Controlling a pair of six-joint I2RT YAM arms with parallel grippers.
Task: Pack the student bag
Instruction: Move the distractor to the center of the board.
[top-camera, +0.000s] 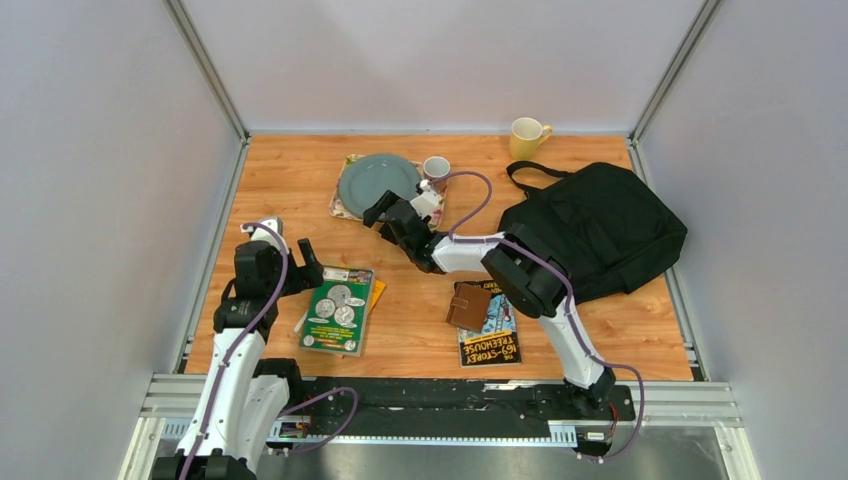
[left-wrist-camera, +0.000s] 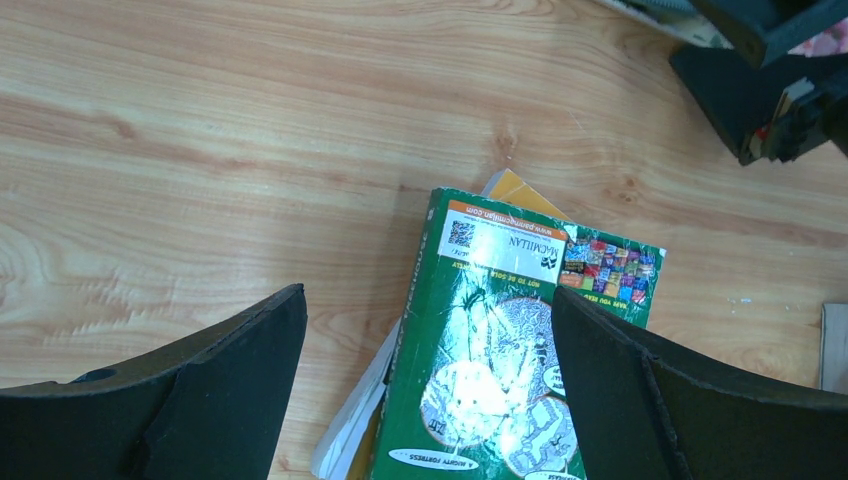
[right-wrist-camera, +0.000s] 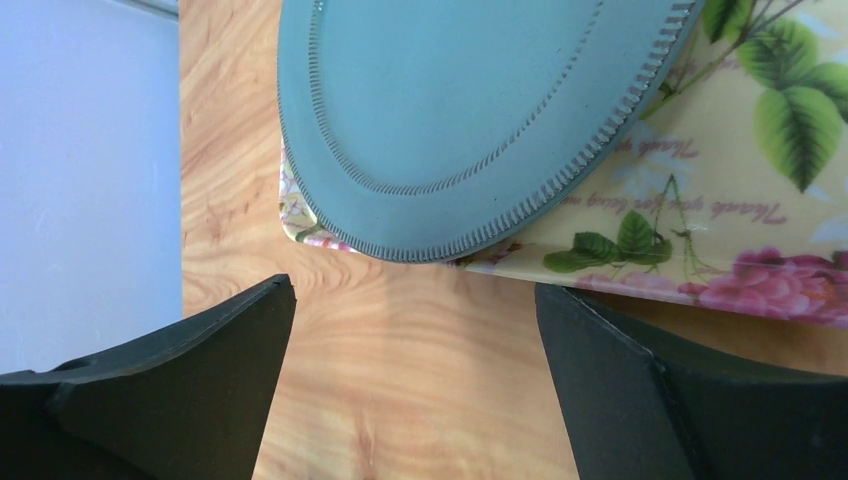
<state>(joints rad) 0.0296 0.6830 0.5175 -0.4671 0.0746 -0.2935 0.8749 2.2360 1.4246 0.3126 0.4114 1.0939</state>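
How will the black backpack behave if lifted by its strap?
The black backpack is probably floppy: its fabric lies slumped and creased. Lifted by the strap, it would likely sag. It lies fairly flat, so perhaps light.

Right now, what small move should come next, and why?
Probably keep pushing the tray with the grey plate toward the back with the right gripper: its jaws stand open low at the tray's near edge, and nothing is held.

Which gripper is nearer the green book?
Left. The left gripper hangs open just above the far end of the green book; the right gripper is away at the grey plate.
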